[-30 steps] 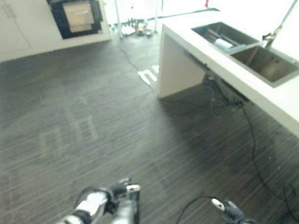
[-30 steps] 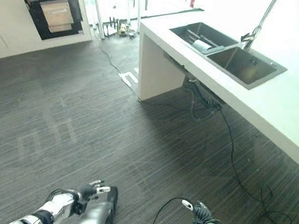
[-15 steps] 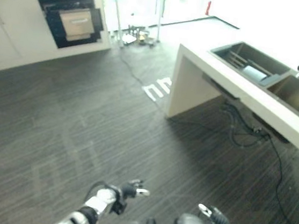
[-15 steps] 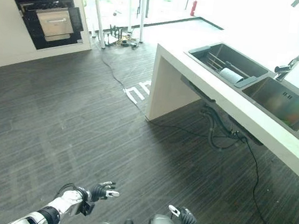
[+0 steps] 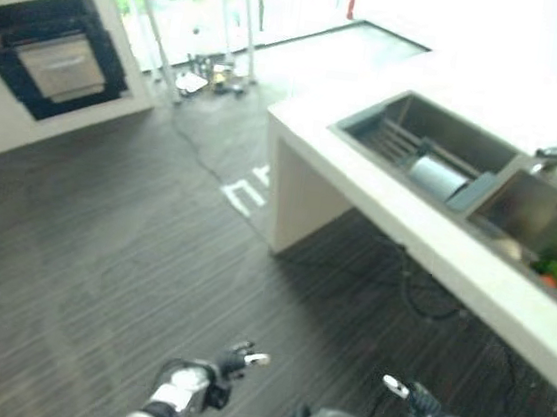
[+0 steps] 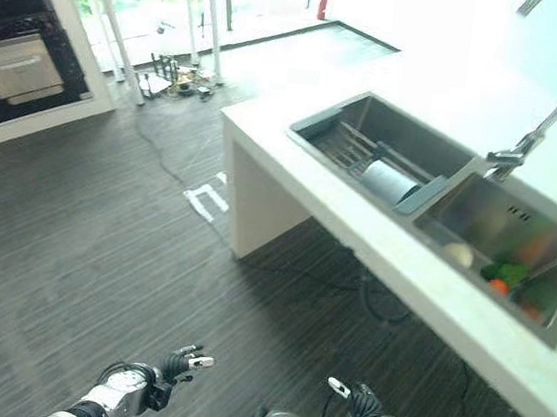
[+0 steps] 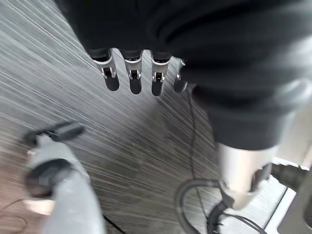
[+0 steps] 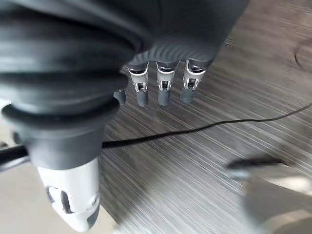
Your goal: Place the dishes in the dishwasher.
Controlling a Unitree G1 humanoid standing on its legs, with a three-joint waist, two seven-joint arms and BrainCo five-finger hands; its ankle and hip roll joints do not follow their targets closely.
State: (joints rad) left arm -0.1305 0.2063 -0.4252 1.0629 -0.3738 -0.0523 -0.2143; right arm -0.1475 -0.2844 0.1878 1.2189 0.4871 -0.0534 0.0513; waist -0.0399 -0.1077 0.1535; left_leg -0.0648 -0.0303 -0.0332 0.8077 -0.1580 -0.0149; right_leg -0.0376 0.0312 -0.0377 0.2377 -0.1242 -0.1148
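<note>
Both hands are empty with fingers loosely straight, left hand (image 5: 233, 360) and right hand (image 5: 416, 397) hanging low over the dark floor (image 5: 103, 249). The dishes (image 6: 390, 182) sit in the sink (image 6: 369, 118) of the white table (image 6: 291, 185) ahead on the right. The dishwasher (image 6: 14, 58) is open, well apart at the far left wall.
</note>
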